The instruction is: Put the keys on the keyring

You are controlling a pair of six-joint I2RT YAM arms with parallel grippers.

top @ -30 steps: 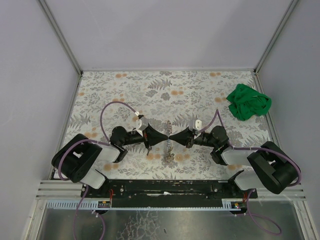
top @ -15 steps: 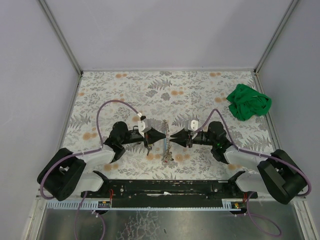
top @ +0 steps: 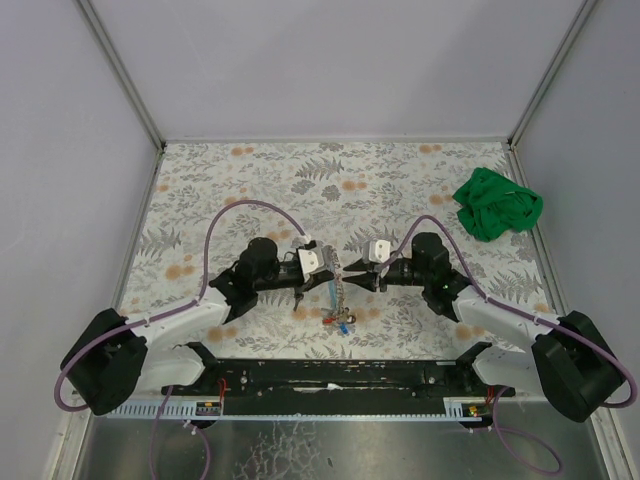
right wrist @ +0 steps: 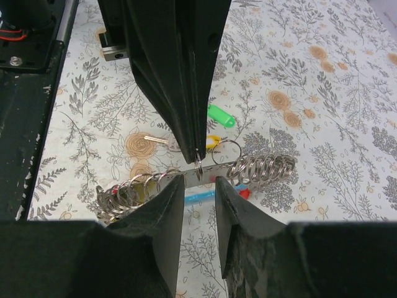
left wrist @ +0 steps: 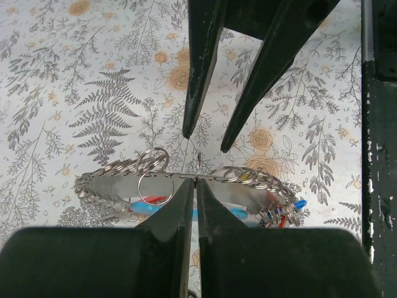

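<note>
A metal strip (left wrist: 118, 184) strung with several split keyrings hangs between my two grippers; it also shows in the top view (top: 340, 296) and the right wrist view (right wrist: 248, 167). My left gripper (left wrist: 196, 181) is shut on one thin keyring (right wrist: 198, 167) at the middle of the strip. My right gripper (right wrist: 198, 182) is open, its jaws either side of that ring, facing the left gripper (right wrist: 197, 151). The green-capped key (right wrist: 221, 116) and the yellow-capped key (right wrist: 213, 141) lie on the table beyond the strip, free of any ring.
A crumpled green cloth (top: 497, 205) lies at the far right of the flower-patterned table (top: 240, 190). Blue and red plastic tags (top: 340, 320) hang at the near end of the strip. The black base rail (top: 330, 375) runs along the near edge.
The two grippers stayed close together and turned. The strip of rings has turned with the left gripper; its coloured tags now show.
</note>
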